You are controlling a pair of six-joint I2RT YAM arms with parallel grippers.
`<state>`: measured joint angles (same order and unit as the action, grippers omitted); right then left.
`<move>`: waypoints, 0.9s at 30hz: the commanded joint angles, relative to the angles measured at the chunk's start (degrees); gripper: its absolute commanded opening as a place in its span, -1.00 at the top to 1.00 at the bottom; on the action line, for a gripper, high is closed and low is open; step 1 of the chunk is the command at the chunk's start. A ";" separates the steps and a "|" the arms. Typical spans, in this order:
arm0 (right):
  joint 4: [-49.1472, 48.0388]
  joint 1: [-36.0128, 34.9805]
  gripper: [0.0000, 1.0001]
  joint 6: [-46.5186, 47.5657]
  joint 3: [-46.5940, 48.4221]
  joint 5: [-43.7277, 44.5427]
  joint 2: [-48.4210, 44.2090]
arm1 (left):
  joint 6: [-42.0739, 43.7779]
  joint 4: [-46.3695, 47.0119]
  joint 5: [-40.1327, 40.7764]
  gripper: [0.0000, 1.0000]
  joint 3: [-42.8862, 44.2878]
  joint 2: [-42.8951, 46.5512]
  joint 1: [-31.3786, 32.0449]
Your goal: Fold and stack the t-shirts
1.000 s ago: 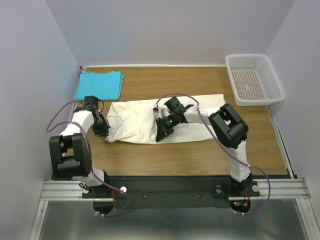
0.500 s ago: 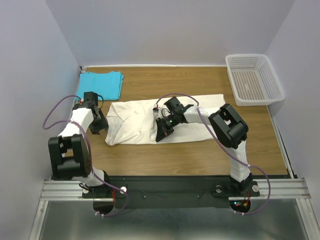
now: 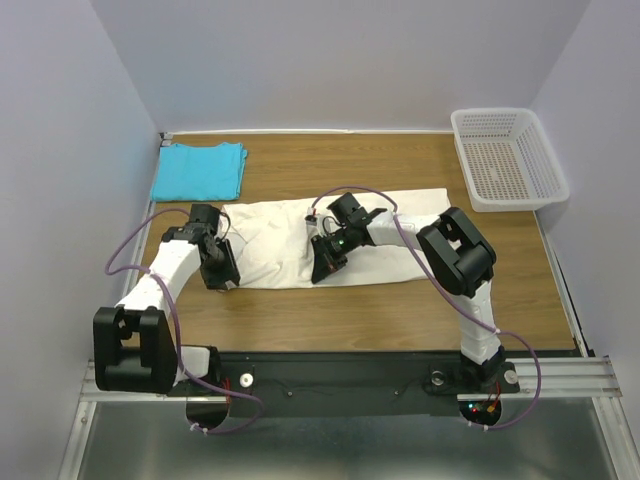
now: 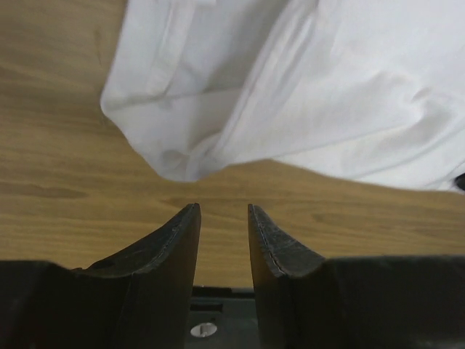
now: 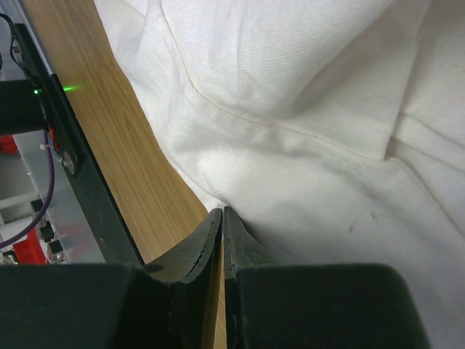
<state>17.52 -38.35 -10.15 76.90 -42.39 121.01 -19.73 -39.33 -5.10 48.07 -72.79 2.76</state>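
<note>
Cream-white shirt (image 3: pixel 270 240) — left end effector (image 4: pixel 221 209) parted, empty; right end effector (image 5: pixel 222 212) closed at its edge, pinch unclear.

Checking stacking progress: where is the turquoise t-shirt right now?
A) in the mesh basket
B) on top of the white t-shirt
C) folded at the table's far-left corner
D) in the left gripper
C: the turquoise t-shirt lies folded at the far-left corner, not on the white t-shirt spread out in the middle.
</note>
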 commanded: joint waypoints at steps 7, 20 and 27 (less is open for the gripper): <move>0.94 0.03 0.78 2.86 0.00 10.31 3.18 | -3.30 -1.54 7.65 0.14 -0.09 -5.15 3.12; 0.94 0.03 0.78 2.68 0.18 10.05 3.27 | -2.95 0.75 11.61 0.12 2.02 -9.03 3.48; 1.03 0.03 0.78 2.77 0.09 10.22 3.27 | -1.72 0.40 12.31 0.14 4.92 -13.07 3.65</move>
<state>17.56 -38.35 -10.17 77.17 -42.37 121.16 -22.52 -38.41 5.15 50.17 -85.10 6.07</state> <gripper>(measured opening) 0.108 0.440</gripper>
